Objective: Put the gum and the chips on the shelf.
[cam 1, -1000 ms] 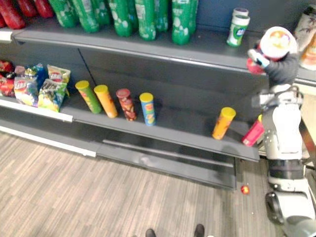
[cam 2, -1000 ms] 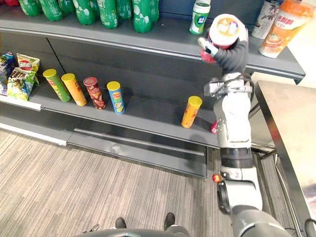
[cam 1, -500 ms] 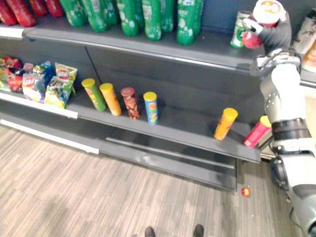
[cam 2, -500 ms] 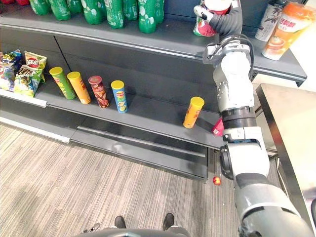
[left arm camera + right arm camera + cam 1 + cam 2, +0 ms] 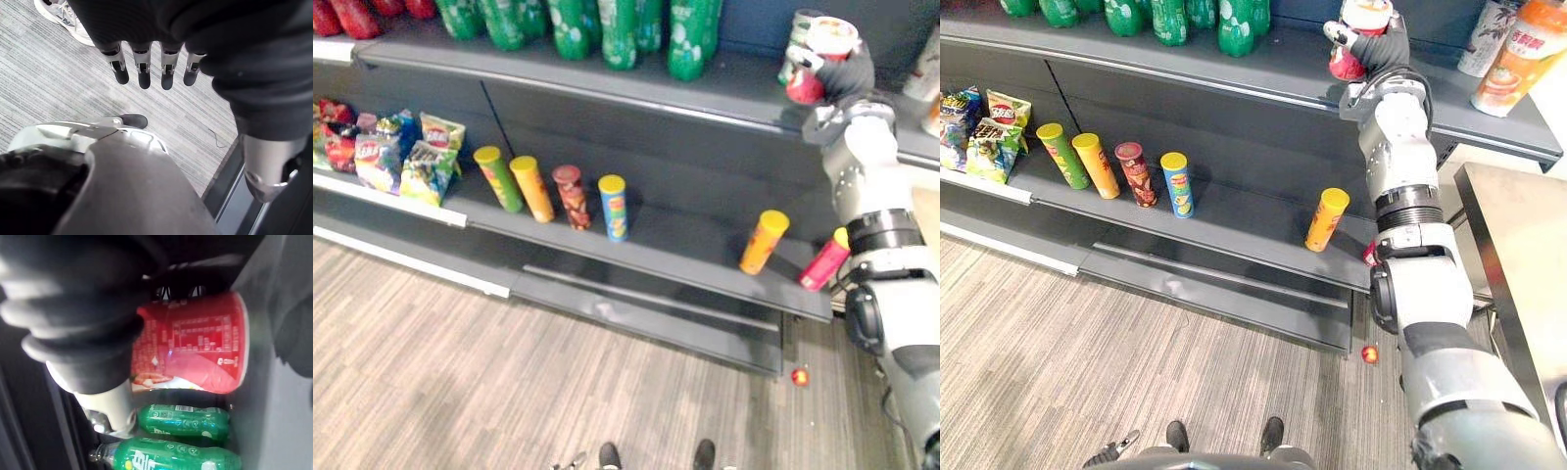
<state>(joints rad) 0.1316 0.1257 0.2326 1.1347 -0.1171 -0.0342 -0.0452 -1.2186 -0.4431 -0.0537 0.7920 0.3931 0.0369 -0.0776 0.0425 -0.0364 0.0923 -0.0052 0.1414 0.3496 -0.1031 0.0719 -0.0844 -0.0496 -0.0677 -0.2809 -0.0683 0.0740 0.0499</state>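
My right hand [image 5: 1389, 47] grips the red white-lidded tub [image 5: 195, 342]; I'd set it flat on the dark grey top shelf [image 5: 1283, 74] before releasing.

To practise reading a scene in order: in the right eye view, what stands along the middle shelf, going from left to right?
Snack bags → green tube → orange tube → dark red tube → blue tube → yellow-orange tube, which leans and stands well apart from the other tubes.
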